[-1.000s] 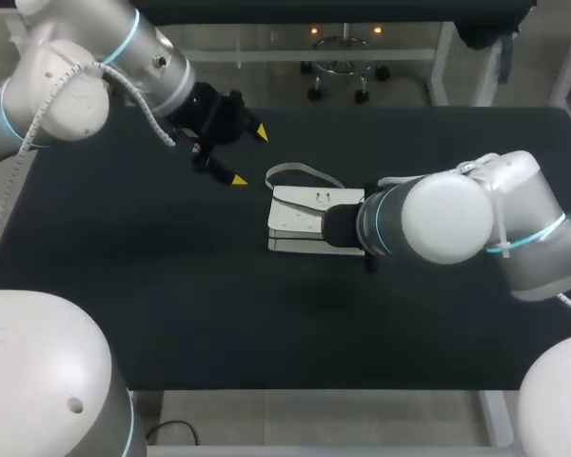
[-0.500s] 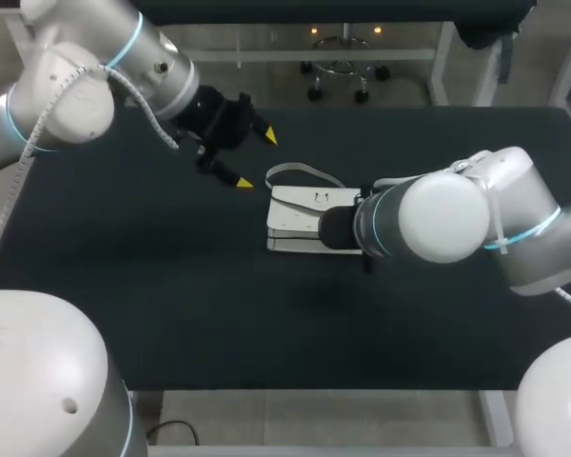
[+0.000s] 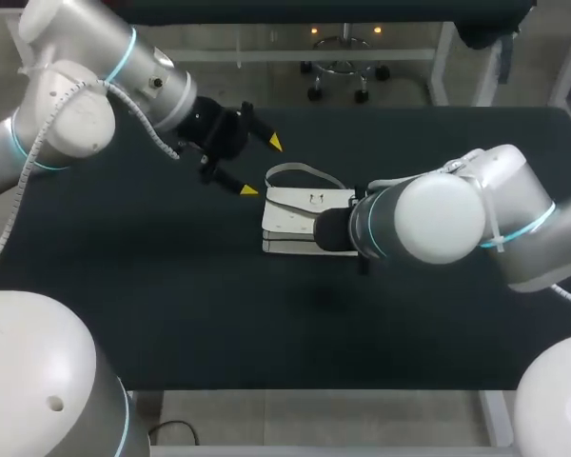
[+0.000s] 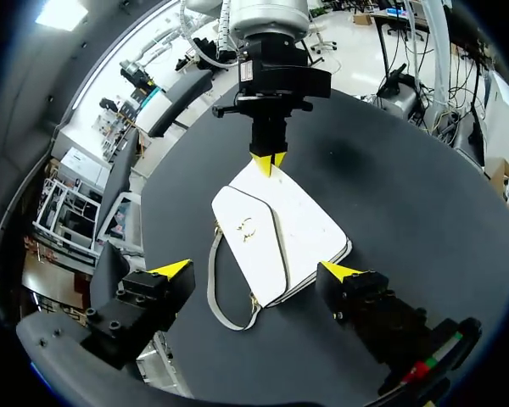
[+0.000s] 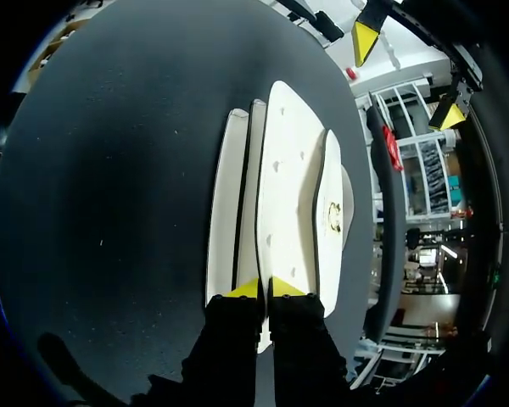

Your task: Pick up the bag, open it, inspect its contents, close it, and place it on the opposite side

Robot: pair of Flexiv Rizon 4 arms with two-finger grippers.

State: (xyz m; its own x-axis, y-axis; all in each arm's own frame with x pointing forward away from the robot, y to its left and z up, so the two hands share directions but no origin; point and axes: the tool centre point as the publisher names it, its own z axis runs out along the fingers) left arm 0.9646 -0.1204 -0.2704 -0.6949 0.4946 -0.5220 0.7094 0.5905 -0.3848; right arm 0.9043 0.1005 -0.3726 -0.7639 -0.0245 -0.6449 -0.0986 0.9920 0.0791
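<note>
While the flat, smooth white bag (image 3: pixel 290 217) lies centrally on the matte black tabletop (image 3: pixel 171 286), the right pincer (image 5: pixel 265 288) pinches its thin edge; the left pincer (image 3: pixel 263 167) gapes wide, empty, near its looped strap (image 3: pixel 300 171).

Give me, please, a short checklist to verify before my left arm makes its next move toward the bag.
1. Right gripper shut on the bag at its edge: ok.
2. Left gripper open: ok.
3. Bag flat on the table, flap closed: ok.
4. Strap apart from the left gripper: ok.
5. Right gripper's hold firm enough for lifting: cannot tell.
</note>
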